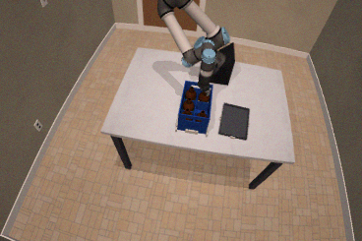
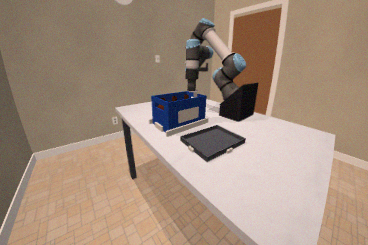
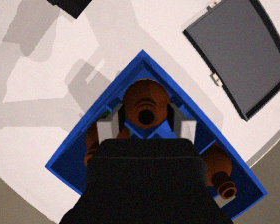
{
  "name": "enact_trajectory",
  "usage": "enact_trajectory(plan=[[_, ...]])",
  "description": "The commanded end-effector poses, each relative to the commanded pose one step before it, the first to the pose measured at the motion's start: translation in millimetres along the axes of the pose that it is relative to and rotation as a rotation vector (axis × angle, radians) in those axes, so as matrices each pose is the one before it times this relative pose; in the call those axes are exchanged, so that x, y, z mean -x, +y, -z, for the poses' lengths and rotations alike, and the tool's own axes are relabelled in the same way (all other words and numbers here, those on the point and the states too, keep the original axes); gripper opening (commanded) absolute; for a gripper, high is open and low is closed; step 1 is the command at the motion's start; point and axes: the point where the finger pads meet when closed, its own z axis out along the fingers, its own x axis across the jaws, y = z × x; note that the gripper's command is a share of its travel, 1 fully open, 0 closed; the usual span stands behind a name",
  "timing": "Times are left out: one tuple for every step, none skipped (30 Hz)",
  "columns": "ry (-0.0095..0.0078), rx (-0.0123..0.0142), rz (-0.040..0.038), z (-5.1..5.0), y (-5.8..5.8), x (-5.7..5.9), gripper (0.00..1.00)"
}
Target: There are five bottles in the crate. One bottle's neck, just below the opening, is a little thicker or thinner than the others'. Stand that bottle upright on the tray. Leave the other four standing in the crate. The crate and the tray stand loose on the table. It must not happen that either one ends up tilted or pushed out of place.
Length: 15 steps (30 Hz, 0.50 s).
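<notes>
A blue crate (image 1: 182, 123) (image 2: 164, 113) (image 3: 66, 155) stands on the white table (image 1: 148, 92) and holds brown bottles (image 1: 188, 106). My gripper (image 1: 204, 89) (image 2: 192, 90) is open and empty. It hangs just above the crate's far end, over one bottle (image 3: 145, 104) whose opening I see straight from above in the wrist view. Another bottle (image 3: 221, 177) shows at the crate's right corner there. A further bottle shows partly beside the left finger, and the gripper's dark body hides the rest in the wrist view. The dark flat tray (image 1: 234, 121) (image 2: 213, 141) (image 3: 247, 50) lies empty to the right of the crate.
A black wedge-shaped box (image 1: 223, 63) (image 2: 240, 100) stands on the table behind the crate, near the arm's base. The crate sits near the table's front edge in the top view.
</notes>
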Motion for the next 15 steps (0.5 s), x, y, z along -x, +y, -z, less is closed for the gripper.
enact_trajectory(plan=[[-0.00251,-0.00093,0.00191,-1.05,-1.19,0.91,1.0],[0.0,0.0,0.0,0.0,0.0,0.0,1.0],[0.0,0.0,0.0,0.0,0.0,0.0,1.0],[0.0,0.0,0.0,0.0,0.0,0.0,1.0],[0.0,0.0,0.0,0.0,0.0,0.0,1.0],[0.0,0.0,0.0,0.0,0.0,0.0,1.0],[0.0,0.0,0.0,0.0,0.0,0.0,1.0],[0.0,0.0,0.0,0.0,0.0,0.0,1.0],[0.0,0.0,0.0,0.0,0.0,0.0,1.0],[0.0,0.0,0.0,0.0,0.0,0.0,0.0],[0.0,0.0,0.0,0.0,0.0,0.0,0.0],[0.0,0.0,0.0,0.0,0.0,0.0,0.0],[0.0,0.0,0.0,0.0,0.0,0.0,0.0],[0.0,0.0,0.0,0.0,0.0,0.0,0.0],[0.0,0.0,0.0,0.0,0.0,0.0,0.0]])
